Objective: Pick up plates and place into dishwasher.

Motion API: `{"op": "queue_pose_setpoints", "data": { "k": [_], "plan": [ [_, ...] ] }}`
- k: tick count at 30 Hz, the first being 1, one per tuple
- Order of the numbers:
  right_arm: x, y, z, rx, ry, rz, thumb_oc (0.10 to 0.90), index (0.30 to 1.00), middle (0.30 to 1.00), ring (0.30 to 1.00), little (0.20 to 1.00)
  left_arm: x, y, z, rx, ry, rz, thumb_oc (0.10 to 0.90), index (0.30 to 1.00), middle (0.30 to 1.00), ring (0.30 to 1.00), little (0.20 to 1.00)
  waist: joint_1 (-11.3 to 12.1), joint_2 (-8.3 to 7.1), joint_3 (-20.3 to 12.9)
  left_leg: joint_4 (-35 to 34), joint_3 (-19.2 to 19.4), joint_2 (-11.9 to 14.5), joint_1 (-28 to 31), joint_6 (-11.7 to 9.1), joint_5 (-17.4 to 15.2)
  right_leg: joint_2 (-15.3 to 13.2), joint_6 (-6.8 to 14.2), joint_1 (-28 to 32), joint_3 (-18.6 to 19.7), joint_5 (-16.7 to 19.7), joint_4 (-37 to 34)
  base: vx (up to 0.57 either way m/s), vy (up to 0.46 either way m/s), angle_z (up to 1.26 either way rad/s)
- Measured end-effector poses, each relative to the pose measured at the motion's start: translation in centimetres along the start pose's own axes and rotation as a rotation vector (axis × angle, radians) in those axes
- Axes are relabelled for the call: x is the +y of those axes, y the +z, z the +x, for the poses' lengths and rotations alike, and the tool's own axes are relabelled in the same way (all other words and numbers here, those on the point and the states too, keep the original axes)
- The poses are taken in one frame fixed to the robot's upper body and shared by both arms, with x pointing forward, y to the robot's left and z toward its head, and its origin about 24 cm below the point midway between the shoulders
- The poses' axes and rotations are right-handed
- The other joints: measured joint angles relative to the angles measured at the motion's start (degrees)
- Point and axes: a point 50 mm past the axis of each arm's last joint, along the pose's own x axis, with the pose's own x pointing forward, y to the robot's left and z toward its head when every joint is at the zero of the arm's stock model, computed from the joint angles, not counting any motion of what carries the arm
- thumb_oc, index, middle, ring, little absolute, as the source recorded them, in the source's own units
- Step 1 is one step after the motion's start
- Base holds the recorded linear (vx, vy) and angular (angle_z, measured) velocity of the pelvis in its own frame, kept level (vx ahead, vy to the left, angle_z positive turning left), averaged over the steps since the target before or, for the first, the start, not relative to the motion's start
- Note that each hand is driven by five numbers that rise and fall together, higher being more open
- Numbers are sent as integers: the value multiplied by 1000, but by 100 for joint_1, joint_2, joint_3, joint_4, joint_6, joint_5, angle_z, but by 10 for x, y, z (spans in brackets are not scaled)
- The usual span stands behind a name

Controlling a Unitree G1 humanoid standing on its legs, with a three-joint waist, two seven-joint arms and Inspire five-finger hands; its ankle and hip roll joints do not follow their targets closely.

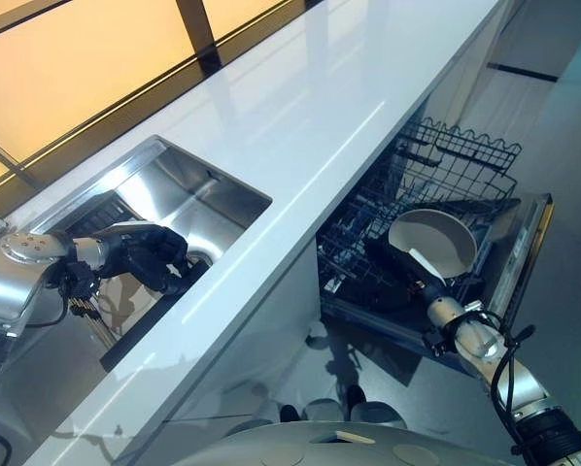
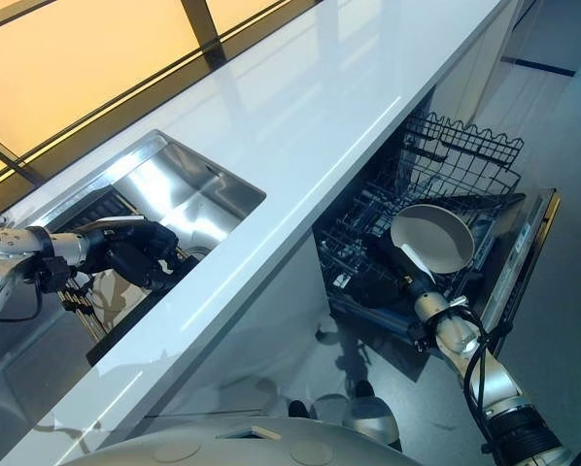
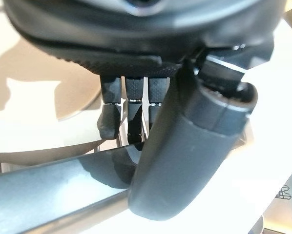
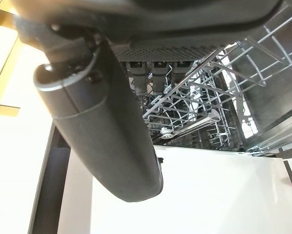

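My right hand is open beside a pale round plate, tilted in the open dishwasher's lower wire rack. In the right wrist view the thumb lies across a flat white surface, with the rack just past it. My left hand is down in the steel sink, at the upper end of a black rack edge. Beige plates stand beside it. The left wrist view has a beige plate behind a dark strip.
A long white counter runs between sink and dishwasher. The dishwasher door is folded down to the right of the pulled-out rack. Grey floor lies beyond the door.
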Motion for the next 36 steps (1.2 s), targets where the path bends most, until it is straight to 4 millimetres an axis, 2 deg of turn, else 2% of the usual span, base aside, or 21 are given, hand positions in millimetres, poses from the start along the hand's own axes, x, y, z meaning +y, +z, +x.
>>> {"op": "queue_pose_setpoints", "data": {
  "k": [3, 6, 10, 14, 18, 22, 32, 36],
  "plan": [
    [0, -2, 0, 15, -2, 3, 800, 900, 900, 900, 900, -1, -4, 8, -39, 90, -26, 800, 900, 900, 900, 900, 66, -17, -57, -24, -50, 5, -21, -18, -11, 0, 24, -1, -62, -20, 0, 15, -11, 9],
    [1, -3, 0, 16, -4, 10, 800, 900, 900, 900, 900, 5, -7, 8, -57, 173, -30, 800, 900, 900, 900, 900, 82, -73, -122, -26, -92, 17, -97, -47, 18, -12, 10, -63, -70, -29, 0, 17, -16, 7],
    [3, -2, 1, 12, -1, 20, 800, 900, 900, 900, 900, 26, -16, 3, -41, 328, -25, 800, 900, 900, 900, 900, 53, -98, -193, -24, -133, 43, -164, -61, 50, 18, -7, -113, -91, -16, 0, 21, -18, 2],
    [5, -2, 1, 11, 1, 24, 800, 900, 900, 900, 900, 60, -26, -12, 39, 525, 35, 800, 900, 900, 900, 900, 31, -128, -200, -14, -130, 73, -220, -33, 112, 44, -16, -162, -110, -10, 0, 40, -35, 2],
    [6, -3, 1, 15, 3, 29, 800, 900, 900, 900, 900, 84, -18, -34, 84, 650, 81, 800, 900, 900, 900, 900, 4, -168, -195, 1, -161, 80, -284, -39, 130, 51, -49, -201, -184, 14, 1, 35, -23, 9],
    [8, -3, 2, 13, 3, 37, 800, 900, 900, 900, 900, 87, -13, -38, 86, 665, 108, 800, 900, 900, 900, 900, -4, -175, -190, 1, -167, 69, -286, -39, 130, 54, -49, -198, -189, 13, 1, 34, -10, 4],
    [12, -1, 4, 1, 2, 56, 800, 900, 900, 900, 900, 77, -19, -23, 148, 594, 149, 800, 900, 900, 900, 900, -129, -251, -138, -13, -125, 77, -280, -40, 129, 52, -20, -206, -152, -7, 0, 56, -7, -2],
    [13, -1, 4, 0, 6, 56, 800, 900, 900, 900, 900, 74, -15, -15, 161, 546, 172, 800, 900, 900, 900, 900, -159, -258, -126, -4, -111, 73, -279, -41, 128, 66, -20, -215, -117, -7, 1, 76, 1, -2]
  ]
}}
